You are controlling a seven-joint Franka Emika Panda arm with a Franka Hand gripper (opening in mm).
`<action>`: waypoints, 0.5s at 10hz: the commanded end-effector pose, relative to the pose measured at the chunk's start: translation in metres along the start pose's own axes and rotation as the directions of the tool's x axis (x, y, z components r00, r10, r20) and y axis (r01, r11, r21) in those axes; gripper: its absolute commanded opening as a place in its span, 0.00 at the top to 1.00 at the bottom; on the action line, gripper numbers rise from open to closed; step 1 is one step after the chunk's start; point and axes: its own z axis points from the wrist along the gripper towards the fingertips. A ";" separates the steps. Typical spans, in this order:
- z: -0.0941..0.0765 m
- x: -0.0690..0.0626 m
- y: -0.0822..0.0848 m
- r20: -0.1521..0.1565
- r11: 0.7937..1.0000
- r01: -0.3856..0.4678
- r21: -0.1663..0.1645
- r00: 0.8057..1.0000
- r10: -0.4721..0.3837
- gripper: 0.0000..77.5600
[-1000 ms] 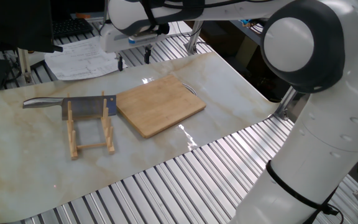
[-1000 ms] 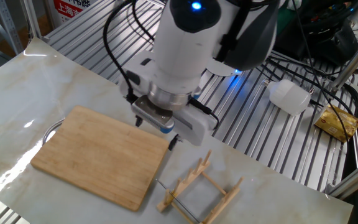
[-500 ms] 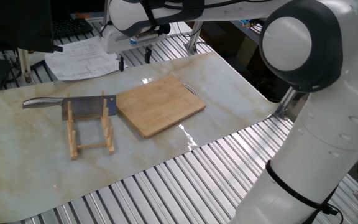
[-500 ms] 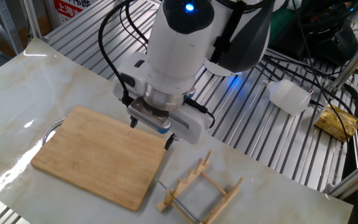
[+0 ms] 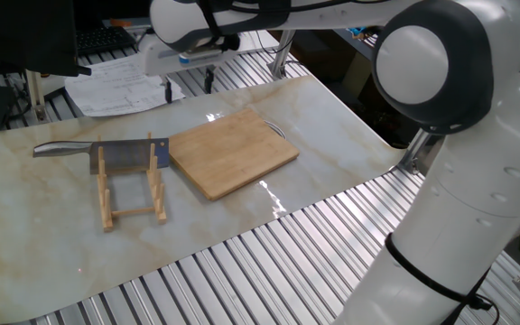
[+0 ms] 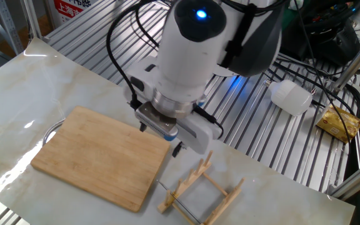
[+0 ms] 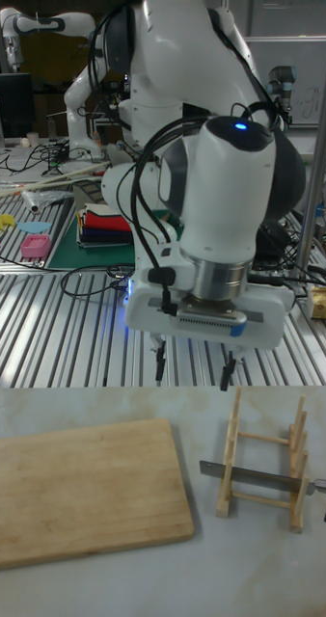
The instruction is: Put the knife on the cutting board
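The knife [image 5: 106, 154] rested across the wooden peg rack [image 5: 132, 187], its handle jutting out past the rack's far side from the cutting board [image 5: 232, 153]. The board lay flat on the marbled surface [image 5: 25, 226] just beside the rack. The end effector [image 7: 191, 372] hung above the surface's far edge, its fingers [image 7: 157, 365] spread wide and holding nothing.

We see the steel cleaver [image 5: 106, 153] resting edge-down across the wooden peg rack [image 5: 132, 185], beside the bare wooden cutting board [image 5: 233, 153] lying flat.
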 end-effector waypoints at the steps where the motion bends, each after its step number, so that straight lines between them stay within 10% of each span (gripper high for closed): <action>1: -0.008 0.002 0.036 -0.048 0.949 -0.314 -0.042 0.949 0.312 0.00; 5: -0.012 0.008 0.061 -0.078 0.841 -0.538 -0.058 0.842 0.533 0.00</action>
